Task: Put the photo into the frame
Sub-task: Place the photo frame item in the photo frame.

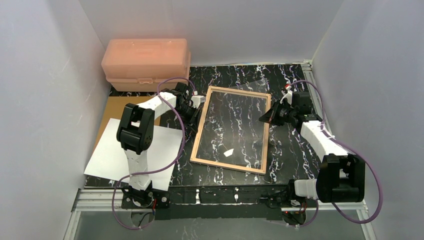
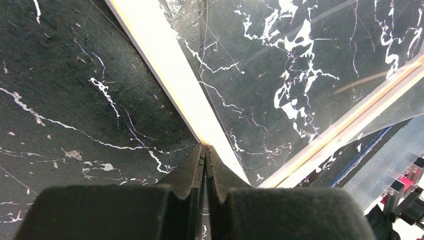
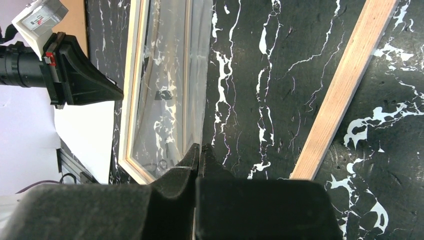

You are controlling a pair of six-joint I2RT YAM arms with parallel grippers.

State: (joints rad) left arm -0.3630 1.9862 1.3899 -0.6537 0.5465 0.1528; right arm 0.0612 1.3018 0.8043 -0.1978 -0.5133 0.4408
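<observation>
1. The frame [image 1: 227, 167] lies at mid-table with its light tan wood back facing up. The black marbled table [image 1: 295, 150] shows through its opening.
2. The left gripper [image 1: 198, 111] is at the upper part of the frame's left rail. In the left wrist view its fingers [image 2: 190, 170] are pressed together, with the tips resting against the outer edge of that rail [image 2: 165, 65]. Nothing is visible between them.
3. The right gripper [image 1: 261, 119] reaches in just inside the right rail [image 3: 340, 85]. Its fingers [image 3: 187, 165] are closed, and their tips meet on the right edge of the clear pane [image 3: 170, 90]. The pane stands tilted up out of the frame and appears to be pinched there.
4. The photo [image 1: 107, 157] lies white back up at the near left of the table, well apart from the frame, with the left arm crossing above it.
5. A brown backing board [image 1: 117, 105] lies partly under the photo's far edge.
6. A pink plastic box [image 1: 145, 62] sits at the far left corner.
</observation>
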